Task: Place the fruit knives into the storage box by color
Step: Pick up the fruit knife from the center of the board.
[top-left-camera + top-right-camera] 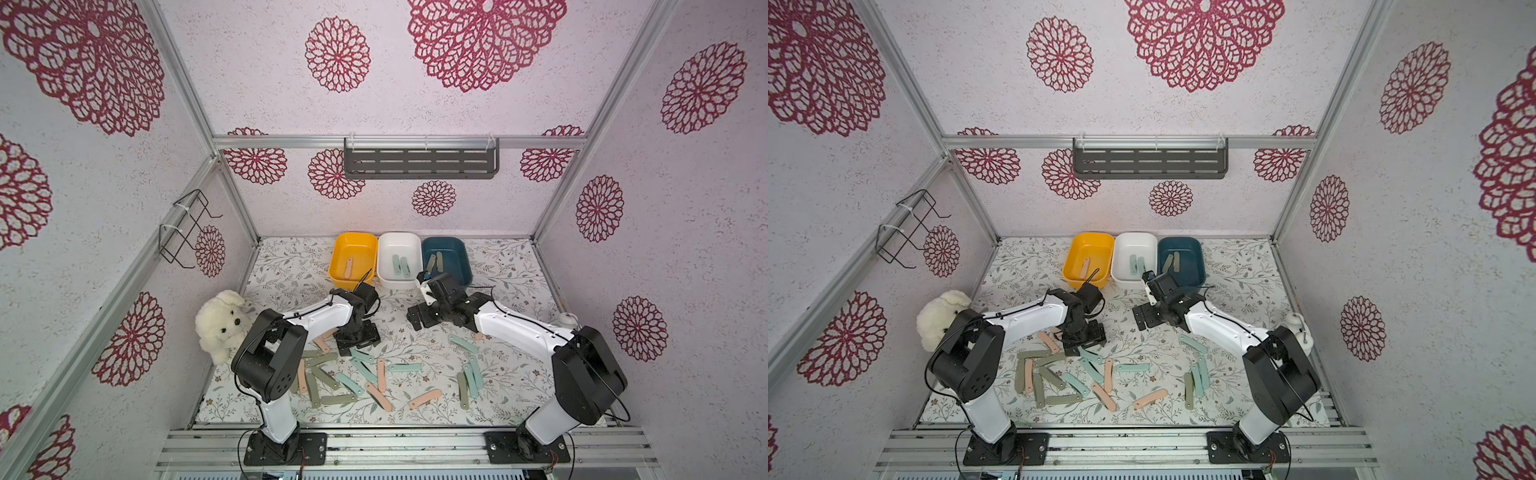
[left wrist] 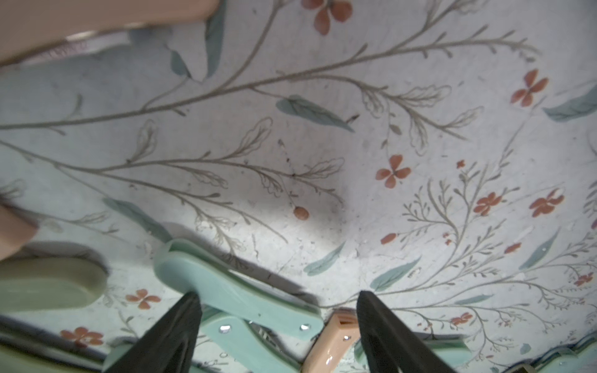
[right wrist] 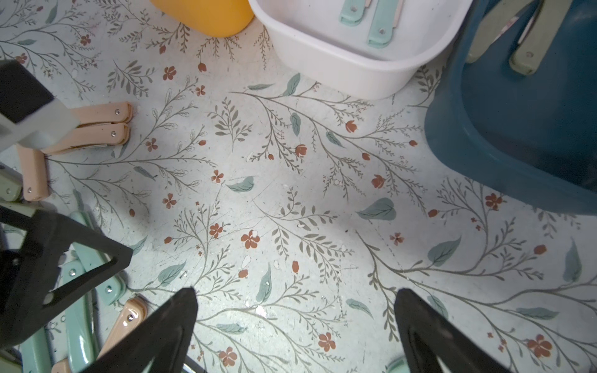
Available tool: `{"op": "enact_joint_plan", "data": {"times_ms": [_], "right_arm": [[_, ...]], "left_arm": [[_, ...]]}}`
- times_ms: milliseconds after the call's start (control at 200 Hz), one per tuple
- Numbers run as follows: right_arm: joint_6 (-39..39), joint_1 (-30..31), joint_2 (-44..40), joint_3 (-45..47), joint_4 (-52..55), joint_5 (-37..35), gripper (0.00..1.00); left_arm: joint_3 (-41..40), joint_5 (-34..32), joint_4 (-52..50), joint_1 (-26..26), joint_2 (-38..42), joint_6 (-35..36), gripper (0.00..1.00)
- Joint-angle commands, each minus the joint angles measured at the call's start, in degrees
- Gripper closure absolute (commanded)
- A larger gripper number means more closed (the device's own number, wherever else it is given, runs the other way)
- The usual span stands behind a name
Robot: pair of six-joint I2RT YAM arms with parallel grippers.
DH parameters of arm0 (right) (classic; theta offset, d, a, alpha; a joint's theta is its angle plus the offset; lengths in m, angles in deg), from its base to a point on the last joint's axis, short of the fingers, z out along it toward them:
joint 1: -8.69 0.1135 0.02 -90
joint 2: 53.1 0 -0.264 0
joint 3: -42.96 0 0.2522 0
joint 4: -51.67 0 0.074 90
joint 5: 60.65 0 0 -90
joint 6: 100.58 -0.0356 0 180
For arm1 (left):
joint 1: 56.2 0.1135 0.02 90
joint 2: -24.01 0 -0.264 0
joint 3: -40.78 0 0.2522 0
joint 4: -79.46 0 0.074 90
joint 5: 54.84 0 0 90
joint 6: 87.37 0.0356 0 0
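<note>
Left end effector (image 2: pixel 276 294) astride a mint knife (image 2: pixel 232 290); jaws apart, not clamped on it.
Right end effector (image 3: pixel 297 290) spread wide over the table (image 3: pixel 290 193), just below the boxes. Fruit knives (image 1: pixel 405 367) scattered lower centre; a few sorted in the yellow box (image 1: pixel 337 266), white box (image 1: pixel 398 283) and blue box (image 1: pixel 463 259).

Yellow box (image 1: pixel 362 249) with pink knife (image 1: pixel 349 266), white box (image 1: pixel 399 243) with two mint knives (image 1: pixel 396 264), blue box (image 1: pixel 455 257) with two olive knives (image 1: pixel 439 261), fruit knives (image 1: pixel 405 367) scattered on mat (image 1: pixel 511 291)
</note>
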Motion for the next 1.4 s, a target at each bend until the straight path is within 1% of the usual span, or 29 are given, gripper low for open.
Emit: {"op": "enact_joint_plan", "data": {"times_ms": [0, 270, 440, 555, 675, 826, 936, 1121, 1251, 1391], "right_arm": [[0.4, -0.3, 0.1, -0.9, -1.0, 0.5, 0.01], [0.5, -0.4, 0.4, -1.0, -0.9, 0.3, 0.01], [0.6, -0.5, 0.9, -1.3, -0.6, 0.6, 0.01], [0.6, -0.5, 0.9, -1.9, -0.8, 1.0, 0.01], [0.6, -0.5, 1.5, -2.5, -0.5, 1.3, 0.01], [0.7, -0.5, 2.0, -2.3, -0.8, 1.6, 0.01], [0.8, -0.5, 2.1, -2.5, -0.8, 1.7, 0.01], [0.6, -0.6, 1.8, -2.2, -0.4, 1.4, 0.01], [0.7, -0.8, 1.7, -2.2, 0.0, 1.2, 0.01], [1.0, -1.2, 1.7, -2.7, 0.6, 1.0, 0.01]], "left_arm": [[0.0, -1.2, 0.9, -0.1, -0.3, 0.5, 0.20], [0.8, -2.1, 0.9, -0.1, -2.0, 1.2, 0.25], [3.4, -3.4, -1.5, -0.1, -0.8, 1.2, 0.25], [4.5, -4.6, -3.7, -0.4, 1.7, 0.0, 0.22], [1.9, -4.7, -4.4, -0.5, 4.1, -1.9, 0.20], [-2.8, -2.7, -1.5, -0.5, 5.2, -3.7, 0.19], [-3.0, -2.0, 0.4, -0.6, 3.1, -3.2, 0.19], [0.9, -2.0, 0.9, -0.5, -1.7, -0.6, 0.22], [4.4, -2.1, 0.8, -0.2, -5.4, 1.3, 0.26], [8.1, -2.1, 0.5, 0.0, -8.7, 3.4, 0.34]]}}
